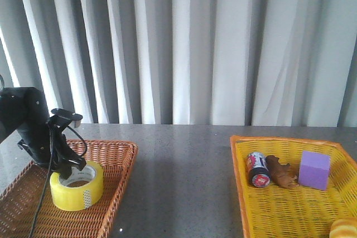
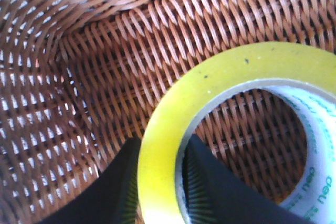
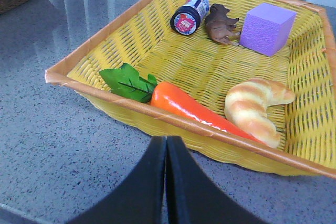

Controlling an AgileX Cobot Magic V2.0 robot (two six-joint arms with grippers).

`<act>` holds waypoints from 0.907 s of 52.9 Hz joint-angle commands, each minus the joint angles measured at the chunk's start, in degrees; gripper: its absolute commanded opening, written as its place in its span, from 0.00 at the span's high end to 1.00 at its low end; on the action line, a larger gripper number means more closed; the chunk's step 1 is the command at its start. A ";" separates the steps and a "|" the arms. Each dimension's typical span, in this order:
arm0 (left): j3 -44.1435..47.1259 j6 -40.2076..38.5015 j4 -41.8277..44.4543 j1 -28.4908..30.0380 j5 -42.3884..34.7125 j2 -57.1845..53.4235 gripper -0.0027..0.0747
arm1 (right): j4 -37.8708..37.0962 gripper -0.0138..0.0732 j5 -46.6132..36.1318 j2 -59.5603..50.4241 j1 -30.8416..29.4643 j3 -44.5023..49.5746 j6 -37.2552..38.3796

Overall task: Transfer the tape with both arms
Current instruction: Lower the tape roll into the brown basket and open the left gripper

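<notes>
The yellow tape roll [image 1: 76, 185] lies flat in the brown wicker basket [image 1: 114, 190] at the left. My left gripper [image 1: 71, 165] reaches down onto its far wall. In the left wrist view the tape [image 2: 231, 72] fills the lower right of the frame, and the gripper [image 2: 160, 182] has one finger outside the wall and one inside the core, both pressed against it. My right gripper [image 3: 166, 177] is shut and empty over the grey table, just outside the yellow basket [image 3: 79, 66]; it does not show in the front view.
The yellow basket [image 1: 241, 188] at the right holds a purple cube [image 1: 314, 170], a small jar [image 1: 258, 169], a brown animal figure [image 1: 280, 171], a croissant [image 3: 257, 106] and a toy carrot [image 3: 184, 106]. A grey curtain hangs behind the table.
</notes>
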 commanded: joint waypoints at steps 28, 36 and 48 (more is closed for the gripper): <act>-1.74 -4.14 -6.46 -0.40 -0.79 -4.94 0.44 | -0.67 0.85 -3.91 0.58 -0.21 -1.50 0.01; -1.74 -4.55 -6.46 -0.40 -0.79 -8.34 0.43 | -0.67 0.85 -3.91 0.58 -0.21 -1.50 0.01; -1.74 -7.04 -6.46 -0.40 -0.79 -20.54 0.45 | -0.67 0.85 -3.97 0.58 -0.21 -1.50 0.01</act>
